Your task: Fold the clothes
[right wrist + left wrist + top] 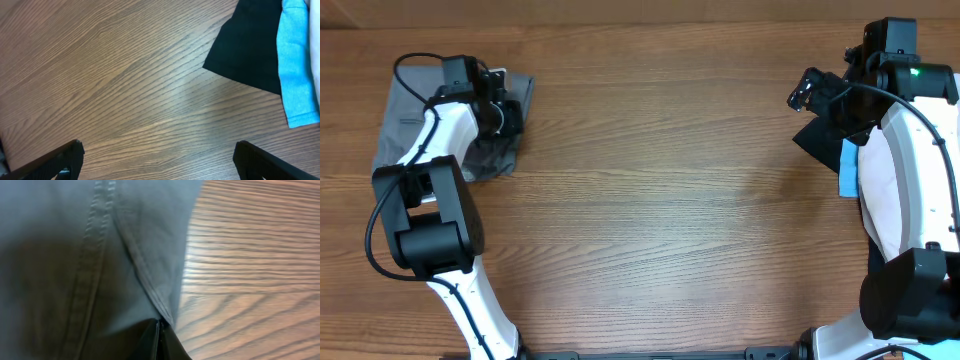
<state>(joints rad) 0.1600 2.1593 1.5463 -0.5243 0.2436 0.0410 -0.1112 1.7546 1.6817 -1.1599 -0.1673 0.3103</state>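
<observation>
Overhead: The grey shorts [405, 115] lay in a rumpled heap at the far left of the worktop [660, 200], partly under the left arm. The left tool [505, 100] sat down on the right-hand edge of that heap. From this height its fingers could not be made out. At the far right, the right tool [805, 92] hung above bare wood, just left of a small pile of garments. That pile was made up of a black piece [817, 138], a light-blue piece [848, 168] on its right, and a pale piece [876, 200] mostly hidden by the right arm. The two groups of clothes were well apart, with open wood between them.

Left wrist: Grey shorts filled the left and centre of the view, very close and slightly blurred. A double-stitched seam [92, 255] ran down the cloth. The hemmed edge ran diagonally down into the left tool, whose dark fingers were pressed together at the bottom of the view and pinched that edge. Wood grain showed on the right.

Right wrist: The right tool's fingers [67, 157] stood spread wide in the two lower corners, with nothing between them but the worktop. A corner of the black piece lay flat at upper right. The light-blue piece overlapped its right side, and a sliver of the pale piece showed at the edge.
</observation>
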